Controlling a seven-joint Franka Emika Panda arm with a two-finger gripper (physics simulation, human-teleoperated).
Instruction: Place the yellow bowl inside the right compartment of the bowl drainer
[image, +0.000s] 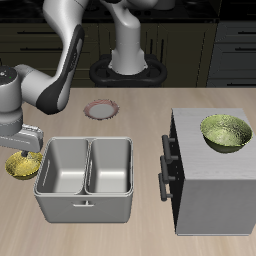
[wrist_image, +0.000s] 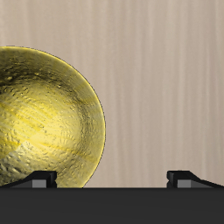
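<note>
One yellow bowl beside one two-welled bowl drainer, hand spread wide, seemingly above it

The yellow bowl sits on the table, just beside the bowl drainer.

I see the yellow bowl glossy and dimpled, the bowl drainer brushed grey metal, the table matt pale wood
</note>
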